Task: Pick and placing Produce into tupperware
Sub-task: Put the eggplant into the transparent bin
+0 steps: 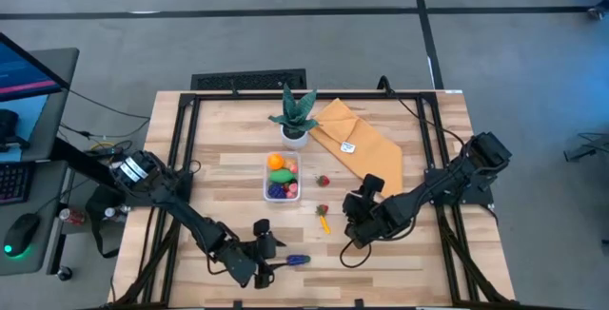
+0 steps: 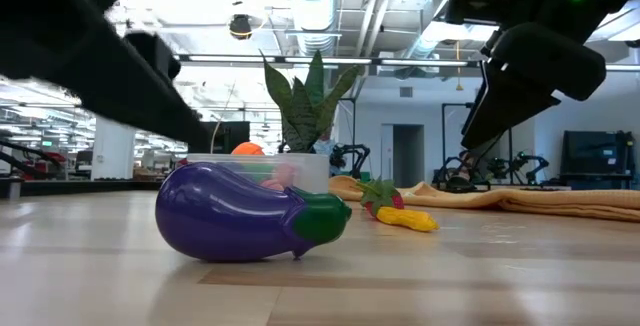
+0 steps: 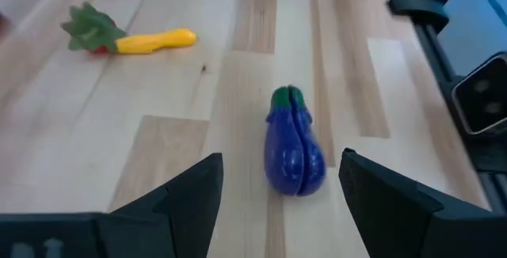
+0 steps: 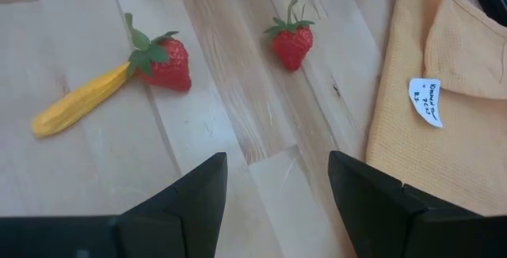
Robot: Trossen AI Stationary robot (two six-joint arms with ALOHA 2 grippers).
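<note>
Reaching for the eggplant (image 3: 294, 150) lying near the table's front edge, I am holding my left gripper (image 3: 279, 180) open just short of it. Next I am lifting it into the tupperware (image 1: 282, 179); my right gripper (image 4: 276, 180) is waiting open.

Two matte black jointed arms, blocky dark tool fingers (image 3: 190, 199), black cables

my left gripper (image 3: 277, 183): finger bases cut off by the frame edge | eggplant (image 2: 250, 213) ahead of my left fingers: hides the lower tupperware (image 2: 300, 171) wall in the low view | tupperware contents beyond it: too small to name in the high view | cloth (image 4: 444, 92) beside my right gripper (image 4: 277, 183): runs past the frame edge, tag (image 4: 426, 101) writing unreadable
</note>
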